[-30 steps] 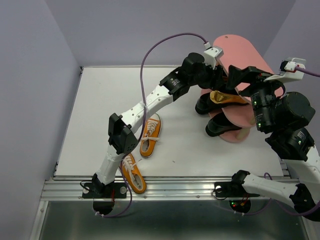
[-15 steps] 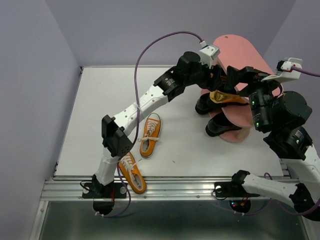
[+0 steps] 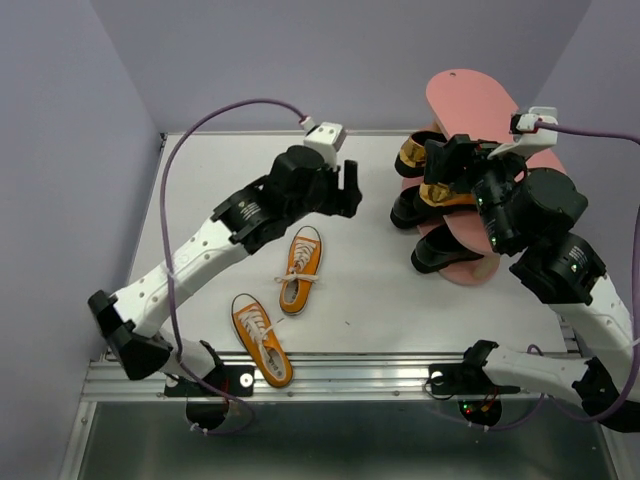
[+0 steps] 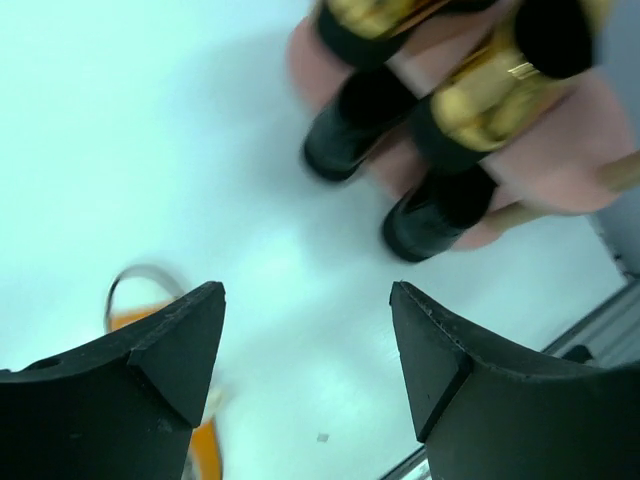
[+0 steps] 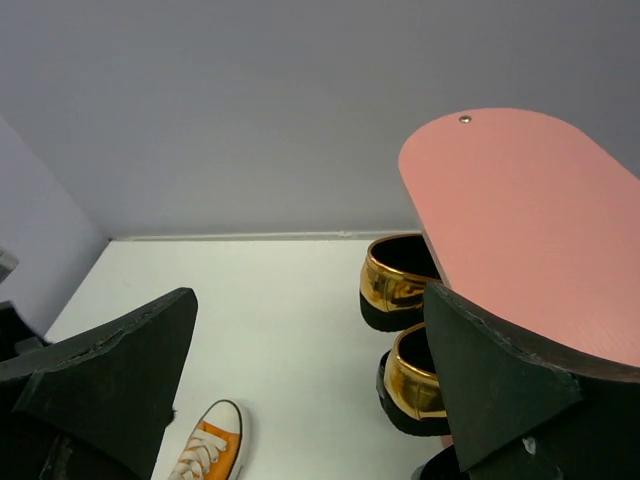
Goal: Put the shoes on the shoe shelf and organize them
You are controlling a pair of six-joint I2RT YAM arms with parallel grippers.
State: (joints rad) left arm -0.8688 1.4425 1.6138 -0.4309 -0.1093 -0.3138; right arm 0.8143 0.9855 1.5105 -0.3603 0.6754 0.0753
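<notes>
The pink shoe shelf (image 3: 472, 95) stands at the back right. Two gold loafers (image 3: 413, 152) (image 3: 441, 194) sit heels-out on its middle board, and two black dress shoes (image 3: 408, 211) (image 3: 436, 256) sit on the board below. Two orange sneakers (image 3: 300, 268) (image 3: 262, 339) lie on the table. My left gripper (image 3: 346, 190) is open and empty above the table, left of the shelf. My right gripper (image 3: 442, 165) is open and empty, beside the loafers. The left wrist view shows loafers (image 4: 490, 95), black shoes (image 4: 435, 215) and a sneaker (image 4: 140, 312). The right wrist view shows the loafers (image 5: 400, 285), the shelf (image 5: 530, 210) and a sneaker (image 5: 210, 452).
Grey walls close the table on the left, the back and the right. A metal rail (image 3: 340, 375) runs along the near edge by the arm bases. The left arm's purple cable (image 3: 200, 125) arcs over the left half of the table.
My left gripper has pulled back to the left, away from the shelf, and the farther gold loafer now shows on the middle board. My right arm has shifted slightly left.
</notes>
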